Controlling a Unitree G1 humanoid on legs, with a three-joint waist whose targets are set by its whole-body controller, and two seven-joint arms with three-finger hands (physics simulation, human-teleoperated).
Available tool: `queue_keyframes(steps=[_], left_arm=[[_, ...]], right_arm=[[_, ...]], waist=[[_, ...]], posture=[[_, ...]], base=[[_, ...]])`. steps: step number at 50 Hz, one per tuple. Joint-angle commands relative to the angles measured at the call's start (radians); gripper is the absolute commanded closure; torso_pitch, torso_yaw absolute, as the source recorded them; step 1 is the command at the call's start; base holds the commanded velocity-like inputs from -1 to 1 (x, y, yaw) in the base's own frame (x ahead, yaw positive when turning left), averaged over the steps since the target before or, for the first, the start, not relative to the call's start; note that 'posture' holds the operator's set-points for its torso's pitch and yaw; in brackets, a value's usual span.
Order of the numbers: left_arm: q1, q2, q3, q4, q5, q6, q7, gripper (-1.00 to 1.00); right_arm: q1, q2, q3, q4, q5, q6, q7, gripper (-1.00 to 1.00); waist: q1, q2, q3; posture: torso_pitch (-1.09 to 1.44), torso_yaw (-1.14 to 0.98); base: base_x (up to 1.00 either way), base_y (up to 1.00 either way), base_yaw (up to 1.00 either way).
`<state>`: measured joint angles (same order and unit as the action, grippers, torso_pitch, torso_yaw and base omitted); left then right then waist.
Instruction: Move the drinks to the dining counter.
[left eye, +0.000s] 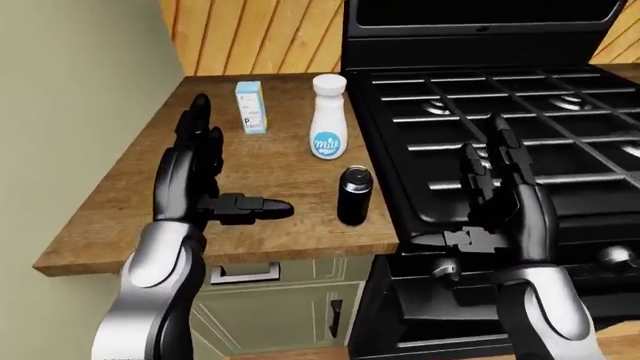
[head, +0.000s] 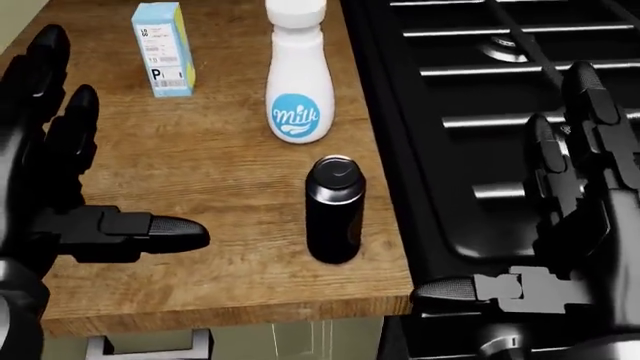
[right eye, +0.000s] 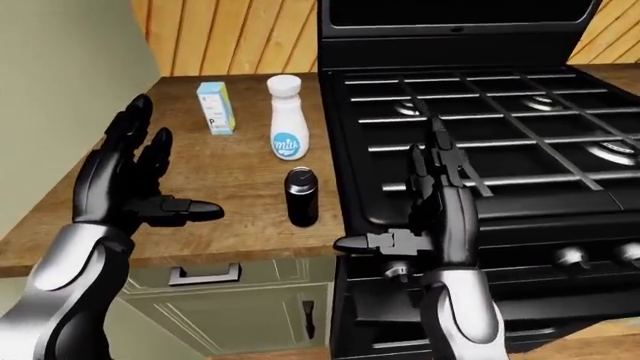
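Wooden counter (head: 200, 172) carrying black can (head: 334, 210) near its stove-side edge, milk (head: 298, 79) at 12 o'clock of it, both hands (head: 70, 202) (head: 560, 232) spread wide and empty; risk: sideways swipe toppling can into milk.

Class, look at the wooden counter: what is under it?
Under the counter a pale green cabinet shows, with a drawer handle and a door handle. The left arm covers part of it; its inside is hidden.
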<state>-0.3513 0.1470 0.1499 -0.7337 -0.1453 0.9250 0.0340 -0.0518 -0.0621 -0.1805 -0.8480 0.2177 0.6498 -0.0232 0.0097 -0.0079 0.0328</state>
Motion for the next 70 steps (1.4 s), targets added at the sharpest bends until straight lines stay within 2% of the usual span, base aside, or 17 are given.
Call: queue_keyframes(steps=[1,3,5,7,10,13,14,15,16,18,19,26,32,44,60,67,70], left_arm=[[-0.025,0.003,0.001,-0.034,0.005,-0.035,-0.001,-1.0],[-0.023,0.001,-0.002,-0.035,0.009,-0.035,-0.004,-1.0],[-0.025,0.0,0.001,-0.028,0.01,-0.041,-0.007,-1.0],[-0.025,0.0,0.001,-0.027,0.012,-0.042,-0.008,-1.0],[-0.016,-0.004,-0.001,-0.018,0.016,-0.057,-0.011,-1.0],[-0.015,-0.003,0.008,-0.029,0.012,-0.048,-0.012,-1.0],[-0.014,-0.003,0.013,-0.036,0.008,-0.042,-0.012,-1.0],[-0.011,-0.001,0.019,-0.044,0.004,-0.039,-0.013,-1.0],[-0.01,0.001,0.029,-0.054,-0.004,-0.031,-0.014,-1.0],[-0.007,0.006,0.044,-0.065,-0.018,-0.023,-0.011,-1.0],[-0.004,0.008,0.048,-0.067,-0.023,-0.023,-0.009,-1.0],[-0.003,0.018,0.046,-0.083,-0.037,-0.014,0.002,-1.0],[-0.008,0.023,0.048,-0.083,-0.038,-0.012,0.002,-1.0],[-0.015,0.027,0.049,-0.087,-0.04,-0.004,0.005,-1.0],[-0.043,0.031,0.057,-0.099,-0.061,0.027,0.021,-1.0],[-0.029,0.031,0.057,-0.099,-0.069,0.016,0.025,-1.0],[-0.02,0.029,0.052,-0.096,-0.065,0.004,0.023,-1.0]], right_arm=[[-0.016,-0.006,-0.006,-0.039,-0.001,-0.04,0.005,-1.0],[-0.02,-0.007,-0.006,-0.041,-0.002,-0.037,0.005,-1.0],[-0.018,-0.007,-0.003,-0.038,-0.005,-0.043,0.007,-1.0],[-0.013,-0.005,0.001,-0.035,-0.009,-0.05,0.009,-1.0],[-0.01,-0.002,0.002,-0.031,-0.012,-0.055,0.011,-1.0],[-0.006,0.003,0.007,-0.024,-0.016,-0.059,0.009,-1.0],[-0.006,0.004,0.007,-0.021,-0.017,-0.064,0.008,-1.0],[-0.006,0.004,0.009,-0.025,-0.017,-0.063,0.008,-1.0],[-0.007,0.004,0.013,-0.029,-0.018,-0.062,0.007,-1.0],[-0.012,0.004,0.018,-0.036,-0.021,-0.054,0.004,-1.0],[-0.012,0.003,0.021,-0.045,-0.022,-0.047,0.004,-1.0],[-0.013,0.002,0.029,-0.055,-0.028,-0.038,0.014,-1.0],[-0.015,0.003,0.036,-0.061,-0.033,-0.031,0.027,-1.0],[-0.004,0.009,0.142,-0.054,-0.133,-0.028,0.094,-1.0],[-0.096,0.047,0.29,0.045,-0.326,0.027,0.122,-1.0],[-0.126,0.066,0.322,0.106,-0.386,0.018,0.154,-1.0],[-0.123,0.077,0.32,0.157,-0.395,-0.023,0.157,-1.0]], waist=[[-0.002,0.004,-0.007],[-0.001,-0.008,0.0],[-0.001,-0.029,0.002],[-0.009,-0.014,-0.006],[-0.008,-0.022,0.0],[-0.005,-0.006,0.003],[-0.008,0.001,0.018],[-0.016,-0.001,0.006],[-0.022,0.009,0.001],[-0.03,0.053,-0.016],[-0.029,0.024,-0.008],[-0.013,0.004,-0.027],[-0.008,0.003,-0.032],[-0.009,0.008,-0.029],[-0.01,0.014,-0.027],[-0.009,0.017,-0.028],[-0.009,0.019,-0.028]], posture=[[0.0,0.0],[0.0,0.0],[0.0,0.0],[0.0,0.0],[0.0,0.0],[0.0,0.0],[0.0,0.0],[0.0,0.0],[0.0,0.0],[0.0,0.0],[0.0,0.0],[0.0,0.0],[0.0,0.0],[0.0,0.0],[0.0,0.0],[0.0,0.0],[0.0,0.0]], base=[[0.18,0.0,0.0],[0.19,0.0,0.0],[0.19,0.0,0.0],[0.2,0.0,0.0],[0.19,0.0,0.0],[0.2,0.0,0.0],[0.0,0.0,0.0],[0.0,0.0,0.0],[0.0,0.0,0.0],[0.0,0.0,0.0],[0.0,0.0,0.0],[0.0,0.0,0.0],[0.0,0.0,0.0],[0.0,0.0,0.0],[0.0,0.0,0.0],[0.0,0.0,0.0],[0.0,0.0,0.0]])
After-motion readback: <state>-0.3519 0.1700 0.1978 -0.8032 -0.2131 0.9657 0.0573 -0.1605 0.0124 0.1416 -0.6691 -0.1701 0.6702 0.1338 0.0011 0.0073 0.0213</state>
